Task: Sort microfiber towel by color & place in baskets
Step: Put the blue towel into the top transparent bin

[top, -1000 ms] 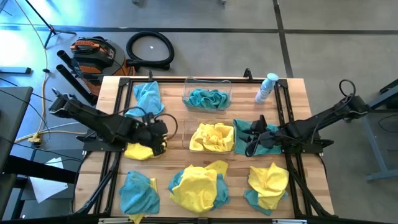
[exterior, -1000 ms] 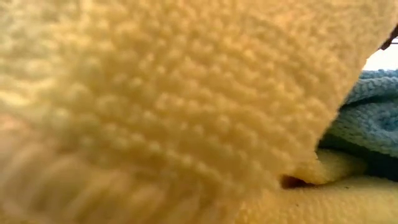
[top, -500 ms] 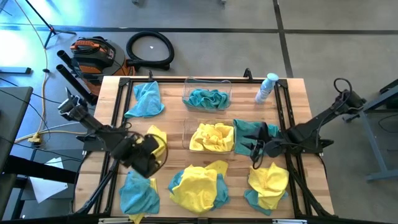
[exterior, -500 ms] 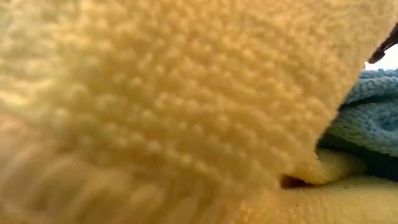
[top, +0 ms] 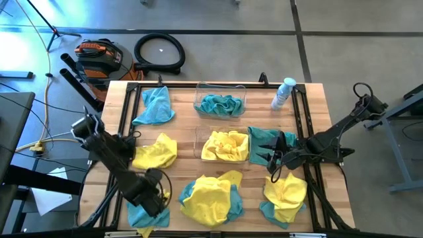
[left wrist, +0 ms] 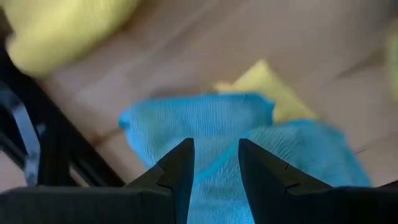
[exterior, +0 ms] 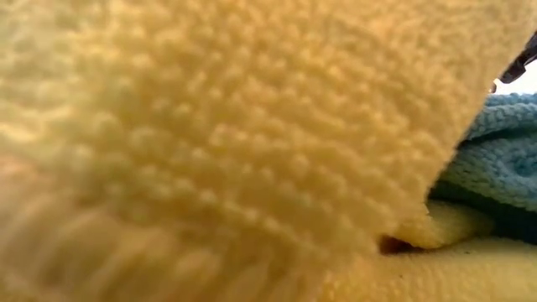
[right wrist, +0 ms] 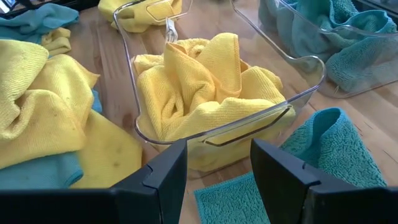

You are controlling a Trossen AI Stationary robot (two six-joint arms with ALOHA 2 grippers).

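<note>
My left gripper (top: 153, 197) (left wrist: 215, 143) hovers open over a teal-blue towel (top: 144, 208) (left wrist: 205, 124) at the table's near left; a yellow corner (left wrist: 267, 81) sticks out from under that towel. A yellow towel (top: 156, 151) lies flat farther back. My right gripper (top: 269, 158) (right wrist: 217, 146) is open over a teal towel (top: 266, 140) (right wrist: 323, 149), to the right of the basket (top: 225, 146) (right wrist: 186, 134) of yellow towels. The far basket (top: 220, 103) (right wrist: 323, 62) holds teal towels.
A teal towel (top: 156, 104) lies at the far left. Mixed yellow and teal piles lie at the near middle (top: 211, 198) and near right (top: 285, 194). A small bottle (top: 283, 93) stands far right. A yellow towel (exterior: 218, 143) fills most of the low view.
My left gripper has swung from above the yellow towel at mid-left toward the near edge, and now stands over the near-left teal towel. The yellow towel now shows uncovered on the table. My right gripper has shifted a little toward the near edge.
</note>
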